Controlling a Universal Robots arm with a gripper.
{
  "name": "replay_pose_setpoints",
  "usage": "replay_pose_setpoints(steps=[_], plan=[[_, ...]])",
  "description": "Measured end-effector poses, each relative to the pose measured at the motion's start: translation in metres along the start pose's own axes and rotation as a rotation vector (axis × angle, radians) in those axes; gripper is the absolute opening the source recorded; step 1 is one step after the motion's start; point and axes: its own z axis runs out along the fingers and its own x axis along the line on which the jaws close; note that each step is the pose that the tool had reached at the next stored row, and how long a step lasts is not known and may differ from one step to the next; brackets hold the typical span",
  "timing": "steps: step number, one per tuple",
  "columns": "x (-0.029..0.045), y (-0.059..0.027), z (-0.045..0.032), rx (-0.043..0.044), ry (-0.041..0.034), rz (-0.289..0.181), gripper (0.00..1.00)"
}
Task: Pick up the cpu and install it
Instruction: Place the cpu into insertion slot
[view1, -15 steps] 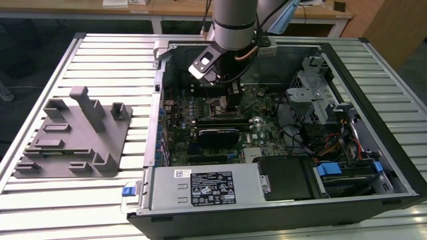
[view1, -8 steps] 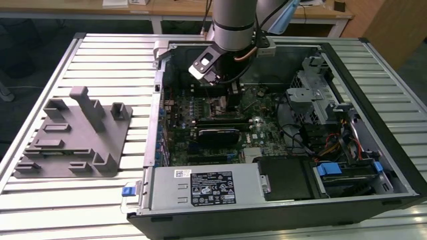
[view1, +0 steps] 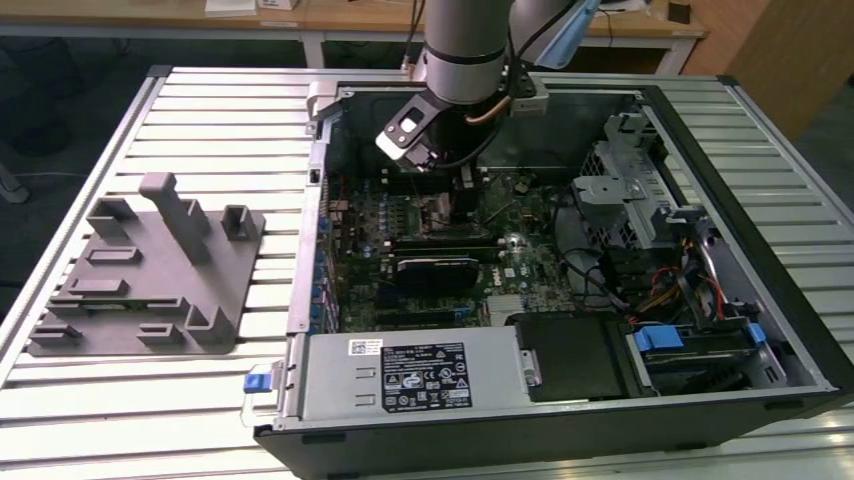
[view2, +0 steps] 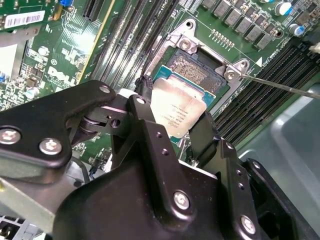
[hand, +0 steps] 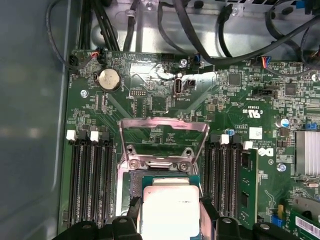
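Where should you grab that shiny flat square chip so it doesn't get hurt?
By two opposite thin edges, coming from above. The silvery flat square cpu lies flat, so only its narrow sides offer a pinch. The black gripper holds it that way, a finger on each side, over the open metal-framed socket.
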Motion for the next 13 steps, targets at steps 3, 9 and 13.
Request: replay_pose_setpoints(steps=[3, 9, 13], plan=[[0.0005, -0.0012, 0.0013, 0.0000, -0.0001, 0.001, 0.54], [0.0025, -0.0016, 0.0046, 0.0002, -0.0002, 0.005, 0.54], [0.0038, -0.0017, 0.0072, 0.0004, -0.0005, 0.011, 0.54]])
